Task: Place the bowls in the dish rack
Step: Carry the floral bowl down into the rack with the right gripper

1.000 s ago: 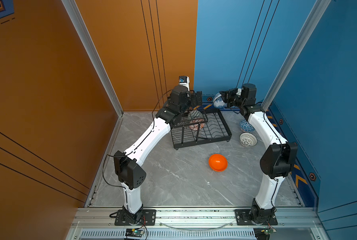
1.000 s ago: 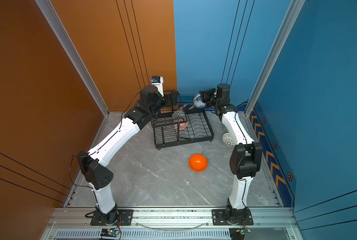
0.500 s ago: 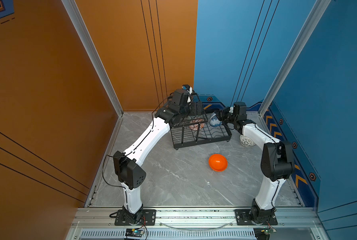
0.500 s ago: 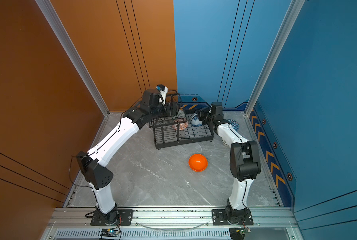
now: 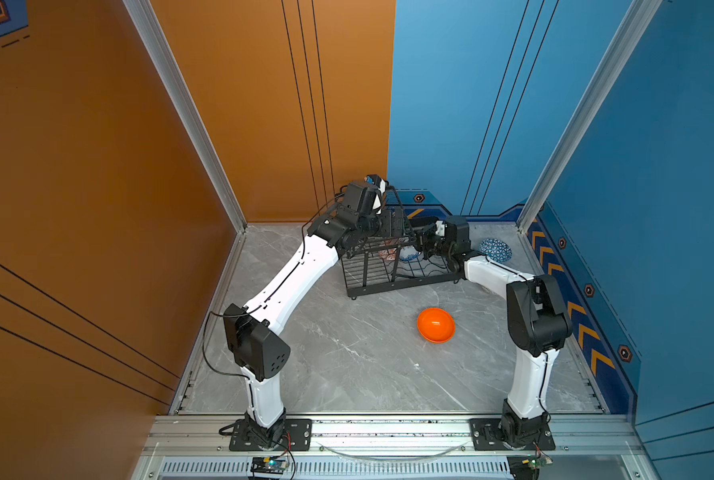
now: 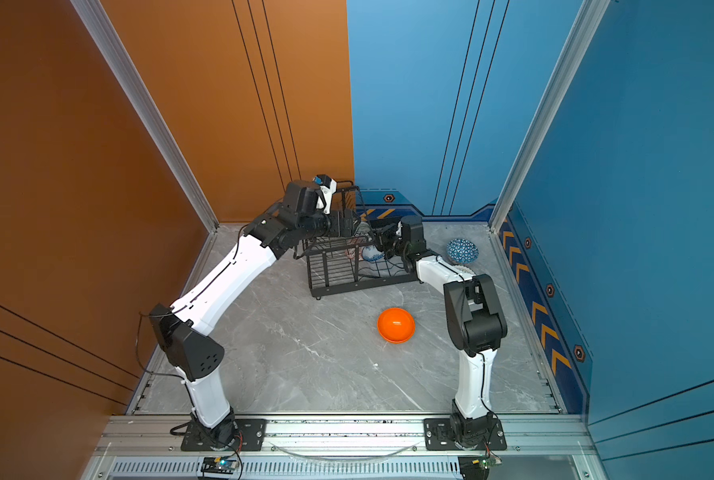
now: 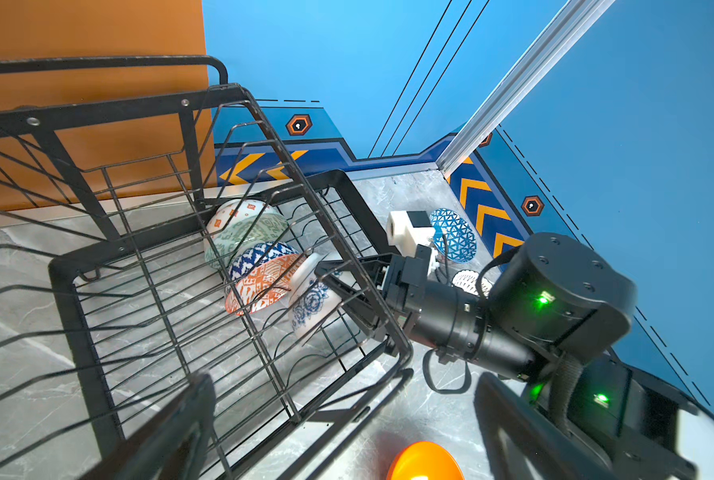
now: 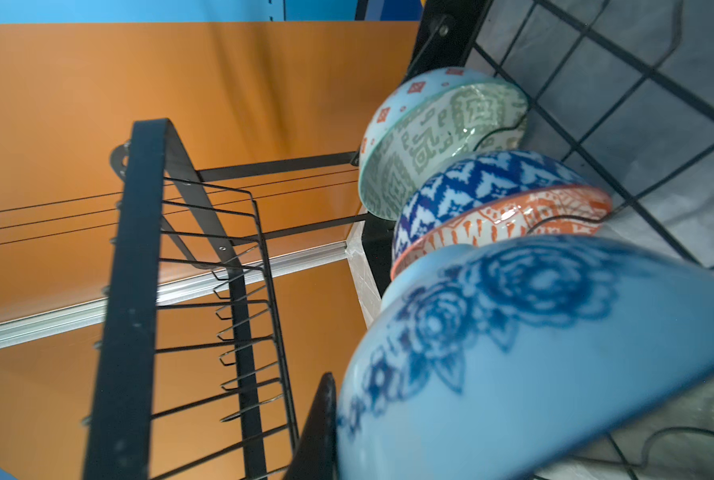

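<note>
The blue-white floral bowl is glossy white ceramic printed with dark blue rosettes. It stands tilted on edge in the lower tray of the dish rack, among thin wire dividers. Just beside it two more stand on edge. First comes a zigzag bowl, blue and white outside with an orange-and-white pattern inside. Then comes a pale green bowl, green-patterned inside, with small orange diamonds on its white outside. The rack is black metal, with flat bars for the frame, thin wires for the grid floor, and a raised tier with a handle bar at its taller end.

The right gripper is clamped on the floral bowl's rim, its slim black fingers pinching the wall. The left gripper is spread fully wide and holds nothing. Its blurred fingers frame the rack's corner in the left wrist view. In both top views it hangs over the raised tier; whether it touches the wire cannot be told.

The right arm lies low with its elbow lifted, the forearm reaching level into the tray from the rack's right side. The left arm stretches long from its base, its wrist bent over the tall end.

On the grey marbled table a blue-white triangle bowl sits right of the rack near the blue wall. A white-black lattice bowl lies near it, mostly hidden by the right arm. A plain glossy orange bowl lies in front of the rack, well apart.
</note>
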